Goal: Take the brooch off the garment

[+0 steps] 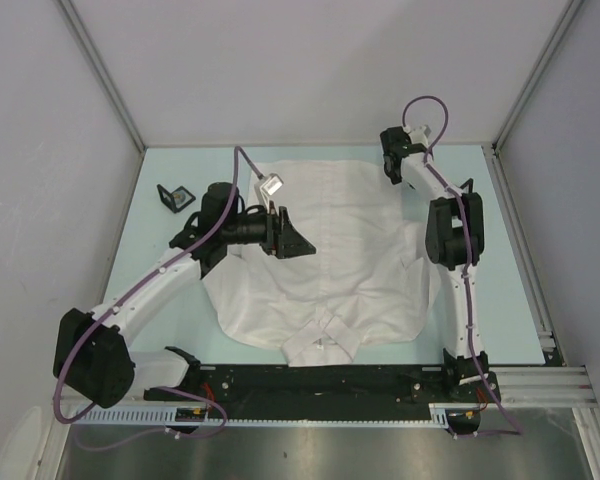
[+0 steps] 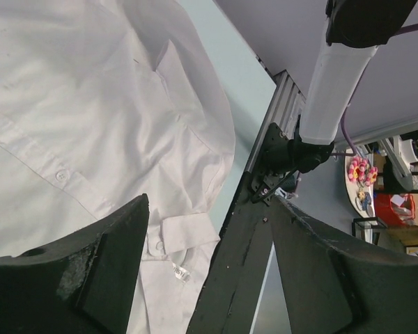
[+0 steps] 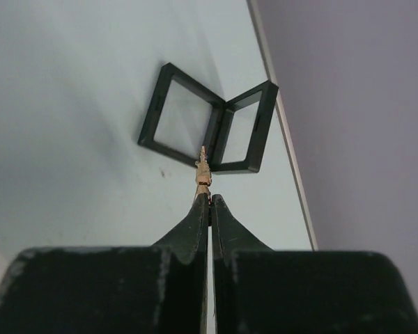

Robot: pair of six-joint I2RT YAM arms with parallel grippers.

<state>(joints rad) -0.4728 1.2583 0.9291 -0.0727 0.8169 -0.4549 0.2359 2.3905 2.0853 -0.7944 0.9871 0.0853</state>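
The right gripper (image 3: 208, 197) has its fingers pressed together on the brooch (image 3: 204, 172), a small gold-coloured piece pinched right at the tips. The brooch sticks out forward past them in line with the fingers; it is too small to make out its shape. It hangs over bare table (image 1: 505, 280), touching no cloth.

Beyond the tips, an open black case (image 3: 202, 122) lies on the table. Its two square halves are spread apart at the hinge, and its far corner is close to the strip under the wall (image 3: 362, 104). The overhead view shows one such case at the table's far left.

From above, the right gripper is at the far right of the table, just beside the far right corner of the shirt (image 1: 330, 250). The shirt is spread flat across the middle, button front up, with its collar toward the arm bases.

The left gripper (image 2: 209, 205) hovers above the shirt's left part. Its fingers (image 2: 104, 271) are spread wide apart with nothing between them, and it points across the cloth toward the near right. Its own camera looks down on the shirt's button front and collar, with the near rail and the right arm's white link beyond.
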